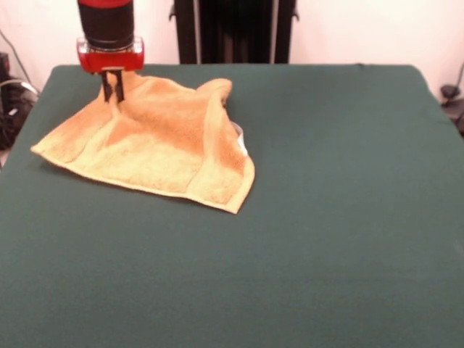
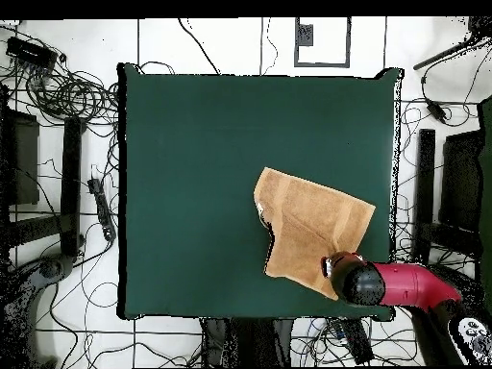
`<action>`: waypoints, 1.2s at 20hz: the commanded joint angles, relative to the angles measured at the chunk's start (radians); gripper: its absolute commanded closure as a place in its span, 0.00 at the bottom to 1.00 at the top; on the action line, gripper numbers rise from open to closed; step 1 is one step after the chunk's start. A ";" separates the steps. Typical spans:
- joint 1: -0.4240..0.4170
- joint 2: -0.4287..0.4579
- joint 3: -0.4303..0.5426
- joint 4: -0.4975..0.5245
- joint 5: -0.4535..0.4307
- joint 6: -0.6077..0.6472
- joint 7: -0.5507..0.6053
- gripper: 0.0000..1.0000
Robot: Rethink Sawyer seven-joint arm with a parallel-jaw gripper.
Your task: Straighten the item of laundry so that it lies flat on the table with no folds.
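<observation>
The orange-tan towel (image 1: 156, 138) lies on the far left part of the green table (image 1: 326, 217). It is rumpled: its far corner is drawn up and its right edge is folded, with a white tag (image 1: 241, 140) peeking out beside it. My gripper (image 1: 113, 88) comes down from above at the towel's far left corner, its two dark fingers close together and pinching the cloth. In the overhead view the towel (image 2: 312, 226) lies near the table's right edge, and the red arm's end (image 2: 354, 279) covers the gripper and the towel's lower right corner.
The table's far edge (image 1: 217, 66) runs just behind the gripper, with the robot's black pedestal (image 1: 235, 29) beyond it. Cables and stands (image 2: 67, 96) surround the table on the floor.
</observation>
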 commanded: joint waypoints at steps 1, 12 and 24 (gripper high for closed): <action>0.008 0.016 0.148 -0.108 -0.026 0.076 -0.174 1.00; -0.018 0.030 0.183 -0.135 -0.044 0.084 -0.215 1.00; -0.029 0.042 0.235 -0.189 -0.061 0.134 -0.289 1.00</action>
